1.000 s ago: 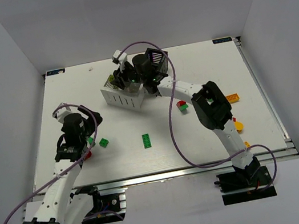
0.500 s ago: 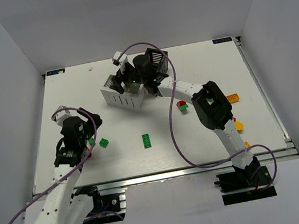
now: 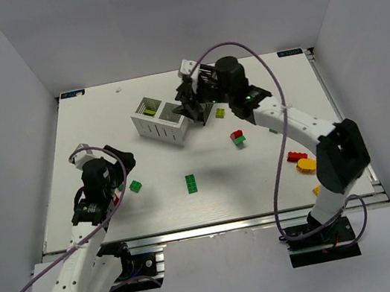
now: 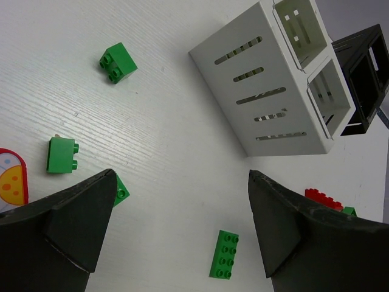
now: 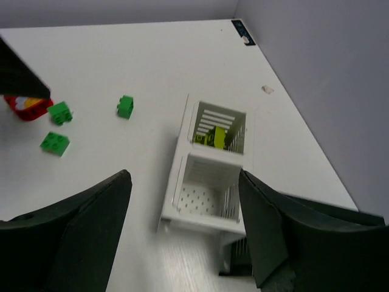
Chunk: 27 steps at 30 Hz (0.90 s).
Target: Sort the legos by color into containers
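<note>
Left tool [image 4: 181, 182] spread, empty — right tool [image 5: 183, 176] likewise, above white container [image 5: 176, 182]. Lime lego [image 5: 216, 137] in its upper compartment. Black container [image 4: 358, 79] cut off, upper right of left wrist view; green legos [image 3: 192, 183] loose on table [image 3: 99, 117].

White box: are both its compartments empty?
No, a lime brick lies in one compartment of the white box; the other is bare.

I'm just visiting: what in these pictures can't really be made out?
- Inside of the black container: the right claw covers it in the top view; the left wrist view's right edge cuts it off.
- Red-and-yellow rounded piece: cut by the left edge of the left wrist view, so what it is remains unclear.
- Red brick: left wrist view, partly behind a finger of the left claw.
</note>
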### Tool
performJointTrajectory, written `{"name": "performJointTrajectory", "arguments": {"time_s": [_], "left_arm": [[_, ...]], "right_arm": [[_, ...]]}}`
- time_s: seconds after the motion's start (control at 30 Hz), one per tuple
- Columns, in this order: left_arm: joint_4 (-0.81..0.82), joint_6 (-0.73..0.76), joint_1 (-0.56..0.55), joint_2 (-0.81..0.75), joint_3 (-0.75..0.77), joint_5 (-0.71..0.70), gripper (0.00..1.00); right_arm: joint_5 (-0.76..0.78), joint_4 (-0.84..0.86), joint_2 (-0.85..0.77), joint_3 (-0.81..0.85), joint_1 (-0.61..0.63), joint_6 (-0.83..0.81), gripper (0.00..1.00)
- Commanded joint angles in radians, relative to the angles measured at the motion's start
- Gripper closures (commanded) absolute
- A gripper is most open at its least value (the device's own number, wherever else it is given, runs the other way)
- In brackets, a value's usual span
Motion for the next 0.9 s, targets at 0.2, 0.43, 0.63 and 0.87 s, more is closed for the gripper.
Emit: {"name": "performJointTrajectory", "arguments": {"time_s": [0.2, 0.43, 0.63, 0.87], "left_arm": [[0.053, -0.018, 0.007, 0.003, -0.020, 0.066, 0.02], [0.114, -0.018, 0.007, 0.034, -0.022, 0.173, 0.02], [0.153, 0.019, 0.007, 0.167, 0.055, 0.269, 0.02], [0.082, -0.024, 0.007, 0.132, 0.060, 0.214, 0.02]], "right_arm": [[-0.175, -0.135, -0.206, -0.306, -0.185, -0.058, 0.27], [-0.198, -0.211, -0.186, -0.319, -0.363, -0.005, 0.26], [0.195, -0.167, 0.028, -0.170, -0.399, 0.527, 0.40], [-0.133, -0.716, 0.418, 0.427, -0.396, -0.405, 0.37]]}}
